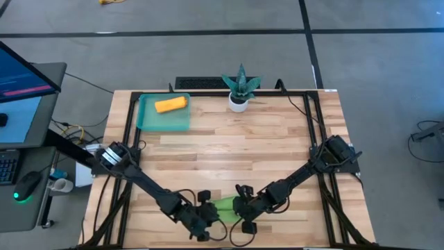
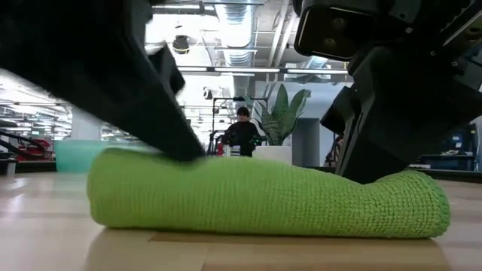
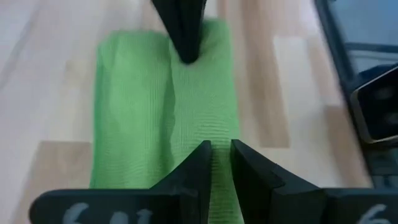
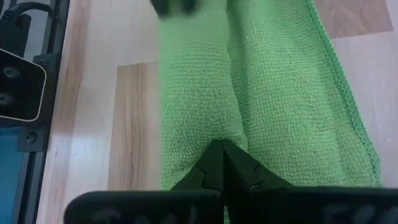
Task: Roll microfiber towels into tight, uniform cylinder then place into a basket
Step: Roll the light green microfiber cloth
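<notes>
The lime green towel (image 1: 225, 206) lies near the table's near edge as a flat, loose roll, resting on the wood (image 2: 263, 197). My left gripper (image 1: 210, 210) is at its left end and my right gripper (image 1: 239, 208) is at its right end, only the right one shut on the cloth. The orange towel (image 1: 171, 105) lies rolled up in the teal basket (image 1: 146, 122) at the far left. No white tag shows. My left gripper (image 3: 221, 146) moves over the green towel (image 3: 221, 163) with nothing between its two fingers, at the roll's left end. The fingers slant down along the roll. The towel lies on the table. My right gripper (image 4: 222, 144) is shut on a crease in the green towel's top layer (image 4: 231, 127), at the roll's right end. The fingers slant down along the roll's length. The towel rests on the table (image 2: 392, 203).
A small white pot with a green spiky plant (image 1: 239, 92) stands at the far middle. A dark frame (image 1: 316, 118) runs round the table's edges. Bare wood lies between the basket and the grippers. A person (image 2: 242, 134) is in the room beyond.
</notes>
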Controlling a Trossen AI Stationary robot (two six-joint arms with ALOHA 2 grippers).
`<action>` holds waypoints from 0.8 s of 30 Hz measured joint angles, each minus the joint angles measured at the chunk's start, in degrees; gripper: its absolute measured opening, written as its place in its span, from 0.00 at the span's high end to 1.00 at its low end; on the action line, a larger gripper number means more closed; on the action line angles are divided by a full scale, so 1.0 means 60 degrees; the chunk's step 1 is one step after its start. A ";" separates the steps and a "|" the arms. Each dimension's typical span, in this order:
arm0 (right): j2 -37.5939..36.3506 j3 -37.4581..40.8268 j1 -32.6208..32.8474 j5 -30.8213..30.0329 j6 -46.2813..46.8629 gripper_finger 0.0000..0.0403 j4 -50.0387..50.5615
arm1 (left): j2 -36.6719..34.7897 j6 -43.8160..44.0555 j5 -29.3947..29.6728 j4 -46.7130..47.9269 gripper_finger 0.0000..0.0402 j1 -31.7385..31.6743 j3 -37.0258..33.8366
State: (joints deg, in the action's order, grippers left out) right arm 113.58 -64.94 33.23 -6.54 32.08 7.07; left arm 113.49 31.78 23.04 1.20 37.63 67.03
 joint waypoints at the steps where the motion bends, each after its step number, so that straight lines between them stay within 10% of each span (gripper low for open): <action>1: 0.0000 0.0005 0.0000 0.0000 0.0000 0.95 0.0016 | 0.0172 0.0003 -0.0085 -0.0131 0.87 -0.0020 -0.0002; 24: -0.0084 0.0014 -0.0273 0.0610 0.1202 0.85 0.0047 | 0.0597 0.2691 -0.1032 0.0983 0.87 -0.0155 0.0060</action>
State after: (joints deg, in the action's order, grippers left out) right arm 113.08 -64.86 31.59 -2.88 39.28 7.35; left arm 117.08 47.93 16.85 7.09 36.70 67.40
